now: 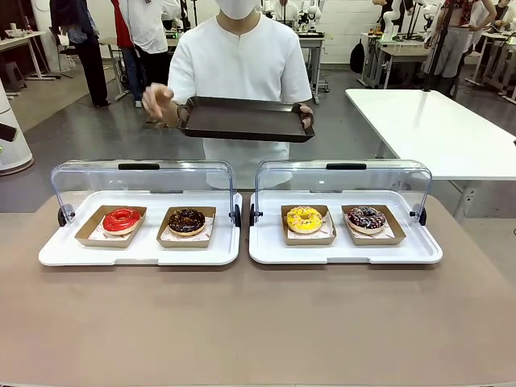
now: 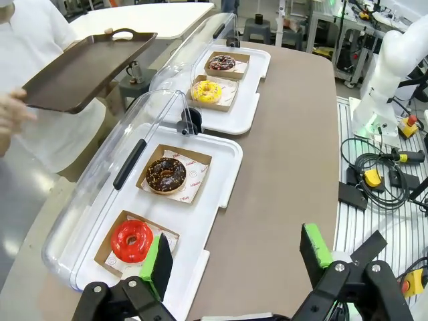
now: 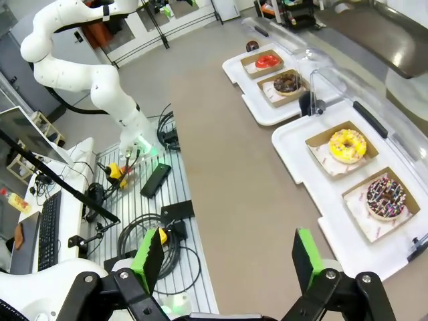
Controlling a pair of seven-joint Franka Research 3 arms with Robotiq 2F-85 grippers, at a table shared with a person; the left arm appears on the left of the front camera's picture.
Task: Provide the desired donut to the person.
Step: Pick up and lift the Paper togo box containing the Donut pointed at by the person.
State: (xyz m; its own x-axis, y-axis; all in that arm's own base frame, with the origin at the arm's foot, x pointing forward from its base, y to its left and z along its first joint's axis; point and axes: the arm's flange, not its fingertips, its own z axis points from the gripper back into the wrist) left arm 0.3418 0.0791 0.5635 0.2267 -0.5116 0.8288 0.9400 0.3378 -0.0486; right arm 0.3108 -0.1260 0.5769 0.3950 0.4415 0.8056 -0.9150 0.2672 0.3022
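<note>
The person point(image 1: 242, 60) in a white shirt stands across the table holding a dark tray point(image 1: 244, 118) with one hand; the other hand point(image 1: 157, 101) hovers by the tray's left end. Two white display trays hold donuts in cardboard boats: a red donut point(image 1: 122, 219) and a chocolate donut point(image 1: 187, 220) on the left, a yellow donut point(image 1: 304, 218) and a sprinkled chocolate donut point(image 1: 367, 218) on the right. My left gripper point(image 2: 234, 257) is open above the table's left end, high up and well away from the red donut point(image 2: 132, 240). My right gripper point(image 3: 229, 257) is open, high up and well away from the sprinkled donut point(image 3: 385, 196).
Both white trays point(image 1: 145, 254) point(image 1: 347, 252) have clear lids point(image 1: 141, 181) tilted open toward the person. The brown tabletop point(image 1: 258, 322) spreads in front of them. Cables and boxes point(image 2: 374, 177) lie beyond the table's edge; a white table point(image 1: 435, 121) stands at the back right.
</note>
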